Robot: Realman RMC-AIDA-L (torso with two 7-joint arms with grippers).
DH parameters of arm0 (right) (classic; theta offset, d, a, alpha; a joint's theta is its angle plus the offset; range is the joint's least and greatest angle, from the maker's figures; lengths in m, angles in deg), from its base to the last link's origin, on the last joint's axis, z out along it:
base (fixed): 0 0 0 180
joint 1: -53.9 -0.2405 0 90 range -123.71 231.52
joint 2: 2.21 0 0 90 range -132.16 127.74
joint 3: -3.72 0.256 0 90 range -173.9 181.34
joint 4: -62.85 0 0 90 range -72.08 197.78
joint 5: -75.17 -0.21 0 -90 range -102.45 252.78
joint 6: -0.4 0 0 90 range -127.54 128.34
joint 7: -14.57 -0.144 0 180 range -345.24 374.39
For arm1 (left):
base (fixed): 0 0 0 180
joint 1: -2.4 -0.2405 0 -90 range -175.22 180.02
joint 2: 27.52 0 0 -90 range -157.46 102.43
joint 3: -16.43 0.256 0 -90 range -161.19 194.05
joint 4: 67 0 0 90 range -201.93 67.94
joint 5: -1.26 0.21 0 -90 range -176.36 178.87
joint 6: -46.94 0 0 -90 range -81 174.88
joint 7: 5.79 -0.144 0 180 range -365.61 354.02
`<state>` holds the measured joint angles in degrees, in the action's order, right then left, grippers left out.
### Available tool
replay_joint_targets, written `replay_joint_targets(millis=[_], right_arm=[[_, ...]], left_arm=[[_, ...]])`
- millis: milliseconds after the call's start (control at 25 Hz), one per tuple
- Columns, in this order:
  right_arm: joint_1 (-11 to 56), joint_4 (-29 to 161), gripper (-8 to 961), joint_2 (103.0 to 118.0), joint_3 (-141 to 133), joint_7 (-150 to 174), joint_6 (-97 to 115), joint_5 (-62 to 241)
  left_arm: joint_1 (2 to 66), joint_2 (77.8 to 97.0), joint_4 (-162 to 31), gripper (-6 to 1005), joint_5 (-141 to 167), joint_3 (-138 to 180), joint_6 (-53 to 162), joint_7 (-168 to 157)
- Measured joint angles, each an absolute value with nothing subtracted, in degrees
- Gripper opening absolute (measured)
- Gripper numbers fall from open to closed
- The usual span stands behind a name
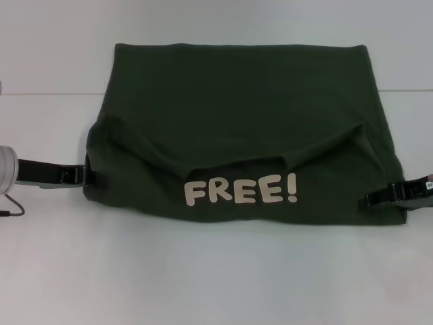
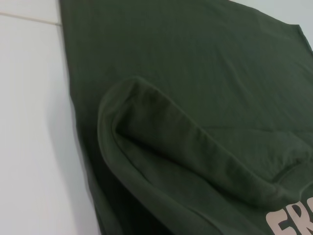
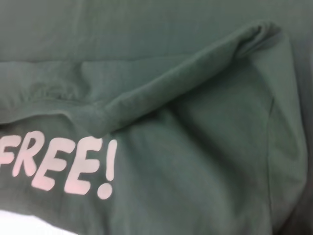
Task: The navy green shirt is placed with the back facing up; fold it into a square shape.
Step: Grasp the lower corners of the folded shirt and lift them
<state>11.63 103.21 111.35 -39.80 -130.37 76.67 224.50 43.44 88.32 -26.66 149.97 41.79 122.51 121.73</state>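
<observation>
The navy green shirt point(image 1: 237, 101) lies spread on the white table. Its near part is folded up over the rest, showing cream "FREE!" lettering point(image 1: 240, 191). The flap's upper edge sags in the middle. My left gripper point(image 1: 91, 176) is at the shirt's left edge, level with the fold. My right gripper point(image 1: 371, 200) is at the shirt's right edge, near the front corner. The left wrist view shows the folded flap's rolled edge point(image 2: 186, 132) on the cloth. The right wrist view shows the flap's corner point(image 3: 259, 34) and the lettering point(image 3: 63, 164).
The white table point(image 1: 216, 271) surrounds the shirt. A thin seam line point(image 1: 47, 93) crosses it at the back. A dark cable point(image 1: 13, 206) hangs from my left arm at the far left.
</observation>
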Motion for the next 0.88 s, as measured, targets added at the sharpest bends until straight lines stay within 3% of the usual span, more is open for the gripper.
replay_joint_targets(millis=[160,360,880], right_arm=[[11.8,103.7,660,111.55,-39.8,-129.6,77.2,224.6],[11.8,103.7,443,111.54,-39.8,-129.5,77.2,224.6],[11.9,103.8,159,111.03,-39.7,-129.5,77.5,224.7]], left_arm=[[43.5,88.22,-26.7,81,149.9,41.7,122.6,121.7],[43.6,88.22,-26.7,82,149.7,41.6,122.6,121.6],[43.6,88.17,-26.7,86,149.3,41.7,123.6,121.4]])
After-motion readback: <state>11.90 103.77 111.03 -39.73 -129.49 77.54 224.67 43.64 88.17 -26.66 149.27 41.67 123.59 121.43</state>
